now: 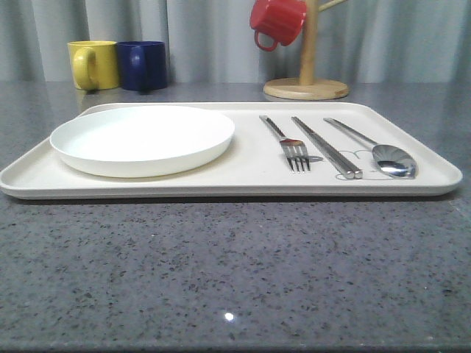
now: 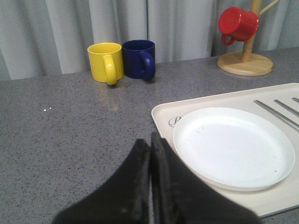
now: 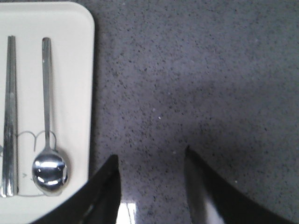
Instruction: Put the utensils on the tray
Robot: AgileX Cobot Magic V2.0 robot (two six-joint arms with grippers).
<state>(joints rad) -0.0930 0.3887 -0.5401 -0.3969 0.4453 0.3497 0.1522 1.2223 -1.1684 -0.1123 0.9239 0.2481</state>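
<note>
From the front, the fork, chopsticks and spoon are lying side by side, handles pointing away, on the tray beside the plate, probably laid out like a place setting, so the task looks finished. In the left wrist view, the left gripper is hovering with its fingers pressed together and empty over the counter, just off the tray's corner. In the right wrist view, the right gripper is hanging with its fingers apart over bare counter beside the tray's edge, near the spoon, likely because that piece has been let go.
</note>
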